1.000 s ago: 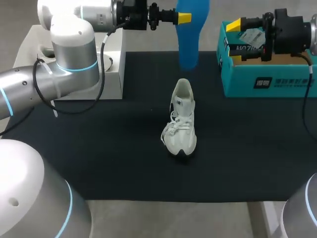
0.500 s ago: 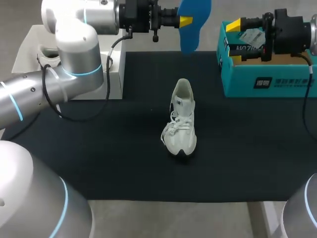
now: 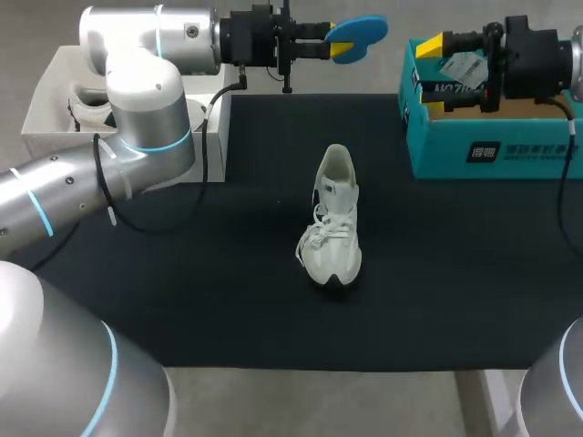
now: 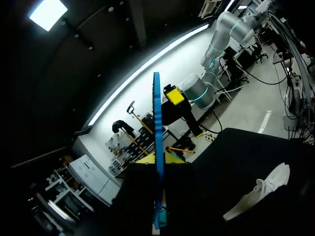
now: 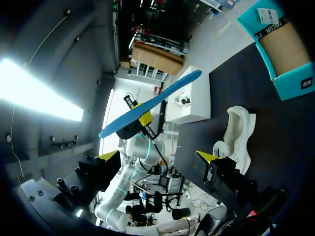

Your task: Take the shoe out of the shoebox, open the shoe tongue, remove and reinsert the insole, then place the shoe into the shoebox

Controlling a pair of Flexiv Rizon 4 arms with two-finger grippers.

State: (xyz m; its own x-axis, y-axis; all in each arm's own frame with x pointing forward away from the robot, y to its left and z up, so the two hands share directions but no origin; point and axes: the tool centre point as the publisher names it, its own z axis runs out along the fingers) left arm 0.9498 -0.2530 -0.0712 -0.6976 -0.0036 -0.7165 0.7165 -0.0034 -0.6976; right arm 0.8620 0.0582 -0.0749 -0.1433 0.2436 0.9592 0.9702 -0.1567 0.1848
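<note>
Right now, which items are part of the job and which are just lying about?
Job: white shoe; blue insole, held in left gripper; teal shoebox.
Lying about: white box with another shoe inside.

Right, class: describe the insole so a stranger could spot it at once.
Find the black table mat with the white shoe at its middle. Above the mat's far edge, the left hand grips the insole. It alone is bright blue, thin and flat.
</note>
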